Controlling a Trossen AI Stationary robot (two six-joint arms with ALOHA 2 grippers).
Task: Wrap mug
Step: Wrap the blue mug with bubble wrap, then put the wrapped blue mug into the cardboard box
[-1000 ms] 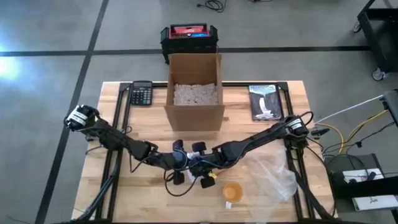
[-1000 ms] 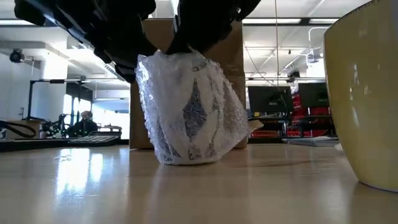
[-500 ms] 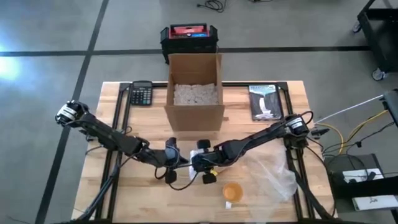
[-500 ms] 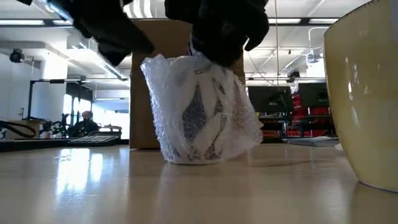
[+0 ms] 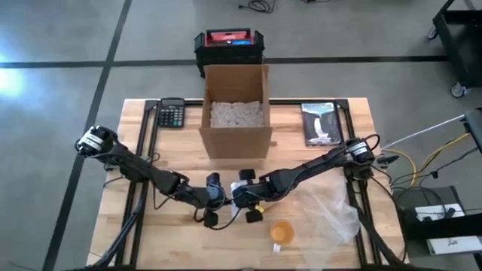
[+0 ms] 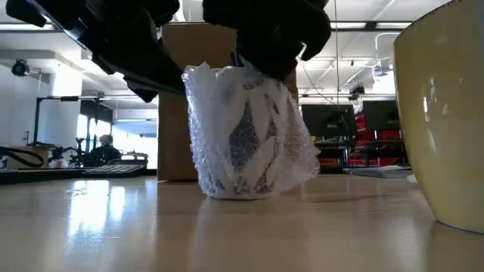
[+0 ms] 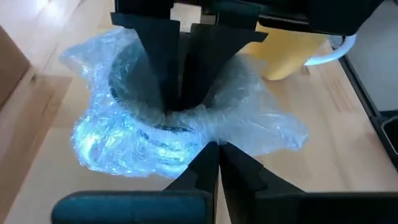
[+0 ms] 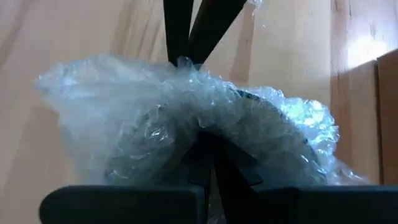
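A mug wrapped in clear bubble wrap (image 6: pixel 246 136) stands upright on its base on the wooden table, in the near middle. In the high view it (image 5: pixel 230 202) is mostly hidden under both grippers. My left gripper (image 7: pixel 217 149) comes at it from the table's left and is shut on the wrap at the mug's rim. From the right, my right gripper (image 8: pixel 208 142) is shut on the wrap at the opposite rim. The dark pattern of the mug shows through the wrap. My left gripper pinches the gathered bubble wrap at the rim (image 7: pixel 208 134) on the mug's left side between its two fingers, slanting down from the left. The mug stands on the table. My right gripper pinches the bunched wrap at the top of the mug (image 8: pixel 199 121), slanting down from the right. Its fingers (image 7: pixel 177 68) reach over the mouth. How many layers it holds cannot be told.
A yellow mug (image 5: pixel 281 232) stands near the front edge, right of the wrapped one. Loose clear wrap (image 5: pixel 331 214) lies at the front right. An open cardboard box (image 5: pixel 235 113) with filler stands behind the grippers, with a calculator (image 5: pixel 172 113) at its left and a booklet (image 5: pixel 320 124) at its right.
My left gripper drew back toward the table's left and up, then came back in to the mug's rim. The wrapped mug has slid a little toward the table's right, staying upright. The wrap on its left side now stands up at the rim.
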